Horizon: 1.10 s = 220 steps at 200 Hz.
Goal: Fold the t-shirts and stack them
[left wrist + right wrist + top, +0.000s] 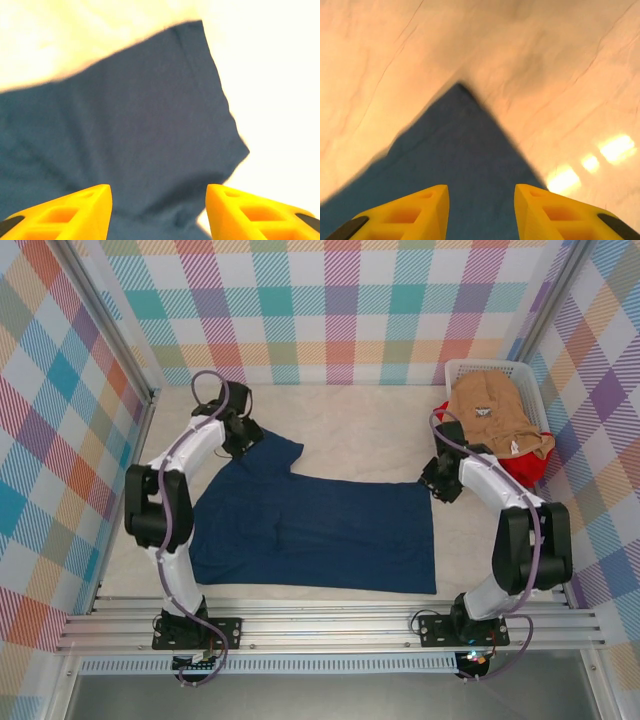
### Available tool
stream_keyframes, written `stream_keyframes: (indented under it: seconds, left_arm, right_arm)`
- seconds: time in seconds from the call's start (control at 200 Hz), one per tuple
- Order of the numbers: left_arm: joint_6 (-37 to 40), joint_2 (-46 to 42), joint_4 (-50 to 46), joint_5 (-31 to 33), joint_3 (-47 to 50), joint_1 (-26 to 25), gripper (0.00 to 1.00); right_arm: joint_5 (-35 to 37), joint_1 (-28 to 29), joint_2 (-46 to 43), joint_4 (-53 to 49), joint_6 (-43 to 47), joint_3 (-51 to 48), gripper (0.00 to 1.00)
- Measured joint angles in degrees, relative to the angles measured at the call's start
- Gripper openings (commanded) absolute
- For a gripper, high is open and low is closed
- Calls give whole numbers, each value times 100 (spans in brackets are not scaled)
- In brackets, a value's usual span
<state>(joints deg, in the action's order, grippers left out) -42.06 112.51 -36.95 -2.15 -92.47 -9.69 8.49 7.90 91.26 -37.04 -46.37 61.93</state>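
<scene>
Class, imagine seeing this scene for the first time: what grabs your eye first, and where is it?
The navy t-shirt spread out mid-table stands out first, with the open left gripper over its sleeve and the open right gripper over a corner. At the far right, a white basket holds a tan t-shirt atop a red t-shirt.

Red t-shirt (522, 468) mostly hidden under tan t-shirt (490, 415) in basket (470, 367), edges alone exposed; both wrist views blurred, fingers of left gripper (159, 192) and right gripper (481, 189) cut off at bottom edge, navy t-shirt (125, 125) running out of frame.
</scene>
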Motion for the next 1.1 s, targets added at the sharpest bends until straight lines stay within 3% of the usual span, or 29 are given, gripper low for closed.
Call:
stream_keyframes:
  seconds: [0.215,0.61,0.965,1.1]
  left_arm:
    - [562,1137,302,-557,-951,415,51]
    - [918,1373,568,-778,-1399,426,52]
    - [1021,1956,354,-763,-2240,426,54]
    - [1027,2304,76,-612,-2697,409,55]
  right_arm:
    - [186,4,868,785,-33,55,40]
    - [264,2,1366,1071,-72,278,37]
    - [223,-2,1853,782,11,881,16]
    - [245,-7,1851,651,-15,901,1]
